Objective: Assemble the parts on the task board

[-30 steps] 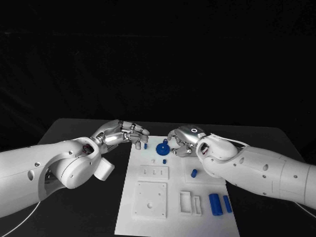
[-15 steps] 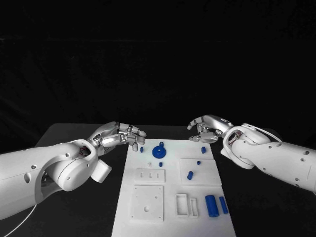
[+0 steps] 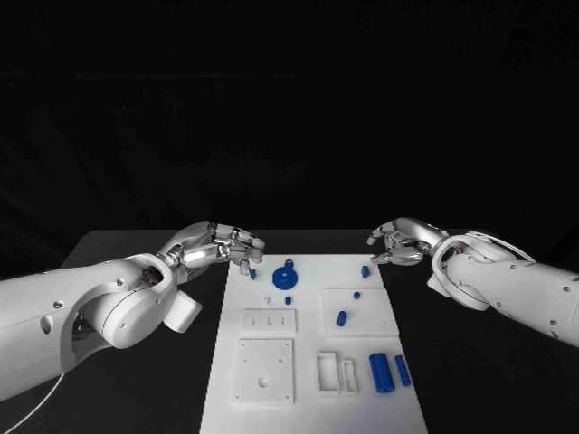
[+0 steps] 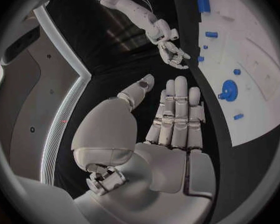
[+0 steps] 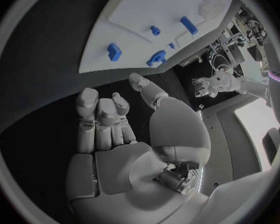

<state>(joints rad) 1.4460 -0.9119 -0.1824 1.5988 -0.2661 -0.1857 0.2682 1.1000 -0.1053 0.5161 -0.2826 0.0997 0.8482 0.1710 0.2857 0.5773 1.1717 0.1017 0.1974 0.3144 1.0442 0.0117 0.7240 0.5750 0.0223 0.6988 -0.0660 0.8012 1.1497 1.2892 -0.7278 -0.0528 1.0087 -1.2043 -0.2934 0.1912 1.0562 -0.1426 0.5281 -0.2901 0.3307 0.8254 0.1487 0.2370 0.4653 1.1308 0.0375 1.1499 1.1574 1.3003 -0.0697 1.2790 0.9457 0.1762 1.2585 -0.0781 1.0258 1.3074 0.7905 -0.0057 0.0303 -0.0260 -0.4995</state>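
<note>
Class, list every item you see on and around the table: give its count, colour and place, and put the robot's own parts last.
Task board: one, white, middle of the black table.
Round part with a knob: one, blue, far end of the board.
Small pegs: five, blue; one at the far left edge, one at the far right edge, one just nearer than the round part, two on the raised right plate.
Long cylinders: two, blue, side by side near the right edge.
Left robot hand: one, silver, holds nothing, beside the far left corner.
Right robot hand: one, silver, holds nothing, beside the far right corner.
</note>
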